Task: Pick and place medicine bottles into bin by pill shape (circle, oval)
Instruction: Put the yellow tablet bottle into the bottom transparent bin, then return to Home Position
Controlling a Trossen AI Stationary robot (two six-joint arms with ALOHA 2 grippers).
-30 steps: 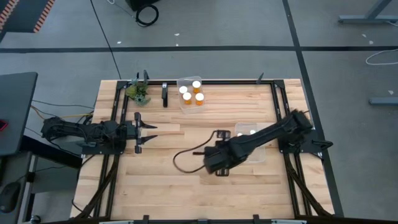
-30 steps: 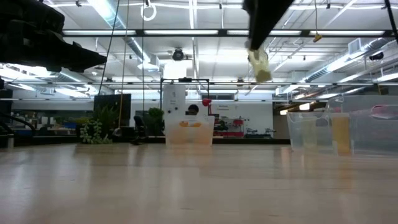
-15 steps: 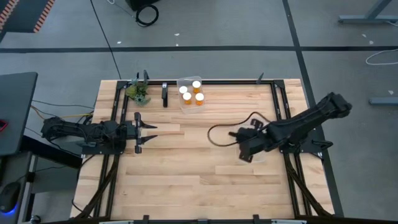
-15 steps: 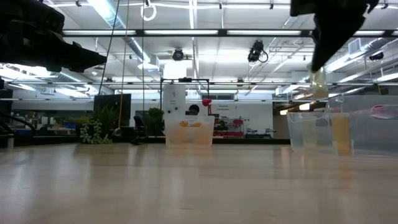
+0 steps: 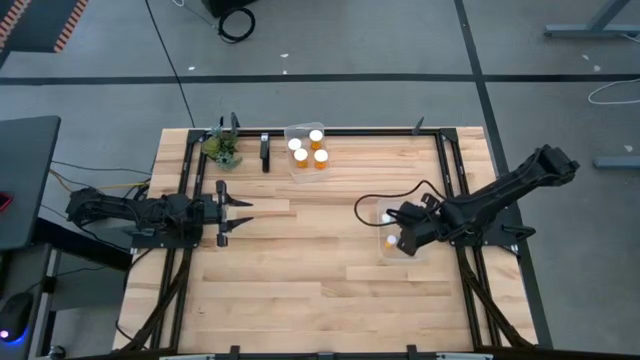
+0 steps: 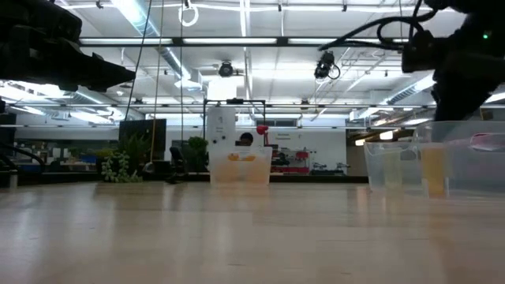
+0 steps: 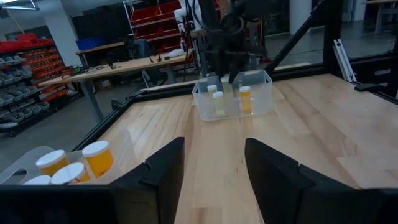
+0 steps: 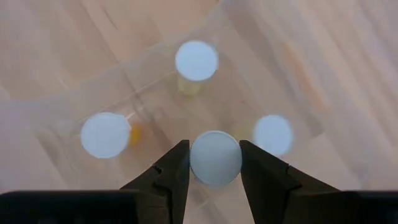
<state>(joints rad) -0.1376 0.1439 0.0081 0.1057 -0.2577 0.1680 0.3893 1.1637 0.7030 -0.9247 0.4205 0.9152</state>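
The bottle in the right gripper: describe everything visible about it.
The bottle sits between the right gripper's two dark fingers, which touch its round white cap on both sides. The right wrist view looks straight down on it, so it appears upright and the cap hides nearly all of the body. It is over the clear bin on the table's right side, where three other white-capped bottles stand around it. Whether its base rests on the bin floor cannot be told.
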